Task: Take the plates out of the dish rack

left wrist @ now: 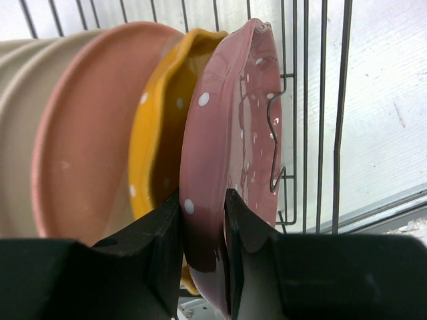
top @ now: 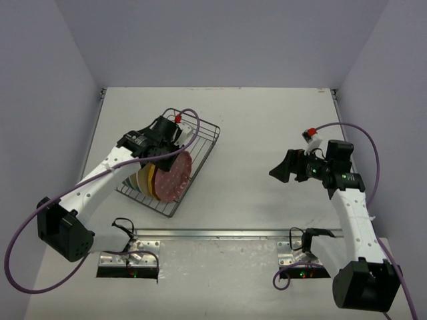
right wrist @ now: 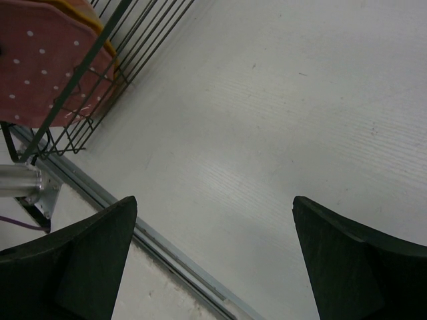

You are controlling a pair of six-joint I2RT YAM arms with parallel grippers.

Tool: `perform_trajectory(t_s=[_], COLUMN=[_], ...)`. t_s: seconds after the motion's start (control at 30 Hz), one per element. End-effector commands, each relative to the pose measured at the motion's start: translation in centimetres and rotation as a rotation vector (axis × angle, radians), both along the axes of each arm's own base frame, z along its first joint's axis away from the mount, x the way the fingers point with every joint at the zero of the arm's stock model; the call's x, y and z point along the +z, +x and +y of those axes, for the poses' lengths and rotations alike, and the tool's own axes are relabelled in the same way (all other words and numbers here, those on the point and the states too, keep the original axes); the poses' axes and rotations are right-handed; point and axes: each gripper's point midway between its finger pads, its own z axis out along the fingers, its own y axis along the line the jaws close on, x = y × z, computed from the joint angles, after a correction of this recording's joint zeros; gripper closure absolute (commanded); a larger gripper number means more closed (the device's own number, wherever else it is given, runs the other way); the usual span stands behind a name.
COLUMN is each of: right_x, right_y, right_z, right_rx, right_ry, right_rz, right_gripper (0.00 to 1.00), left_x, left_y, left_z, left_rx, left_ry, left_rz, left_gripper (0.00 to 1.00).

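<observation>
First plate pinched, nothing unloaded yet.
Left hand (left wrist: 202, 220) pinches the pink plate (left wrist: 233, 120); we see the other plates (left wrist: 87, 133) beside it in the dish rack (top: 203, 143), right hand (right wrist: 213, 253) spread wide.

Left hand (top: 172, 152) covers pink plate (top: 175, 175) rim overhead; rear plates (top: 143, 179) mostly hidden behind it, count unclear; cream plate (left wrist: 20, 133) cropped left.

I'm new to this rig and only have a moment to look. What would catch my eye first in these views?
The pink dotted plate stands on edge in the wire dish rack, on the left of the table, and the left gripper has its jaws clamped on the plate's rim. Off to the right, the right gripper hangs over the table with its jaws wide open.
</observation>
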Motion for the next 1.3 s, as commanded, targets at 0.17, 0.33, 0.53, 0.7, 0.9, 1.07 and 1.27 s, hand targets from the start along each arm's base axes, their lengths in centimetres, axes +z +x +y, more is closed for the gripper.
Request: perform_trajectory(t_s=[0.17,0.33,0.53,0.7,0.9,1.07,1.27], right_x=[3.8,5.9,10.8,15.0,16.4,15.2,12.4], right_y=[1.4,1.8,3.0,2.7,2.4,1.3,0.2], right_z=[0.3,1.1,3.3,7.3,10.9,13.7,16.5], right_rx=[0.065,0.111,0.189,0.335,0.476,0.597,0.705], right_ry=[-0.003,0.032,0.151,0.247,0.318,0.304,0.232], right_rz=[-0.135,-0.201,-0.298,-0.342,-0.299,-0.260,-0.205], right_gripper=[0.01,0.01,0.01,0.01,0.01,0.05,0.15], left_x=[14.0,19.4,21.4,19.3,18.8,18.4,17.8], left_y=[4.9,4.7,0.4,-2.8,-4.3,-3.9,-2.9], left_z=[3.1,2.0,-4.8,-9.2,-11.6,-13.0,-13.8], left_rx=[0.078,0.021,-0.291,-0.498,-0.605,-0.632,-0.625], left_ry=[0.084,-0.027,-0.371,-0.553,-0.668,-0.712,-0.721], left_rz=[-0.467,-0.597,-0.527,-0.354,-0.241,-0.172,-0.136], left_gripper=[1.00,1.00,1.00,1.00,1.00,1.00,1.00])
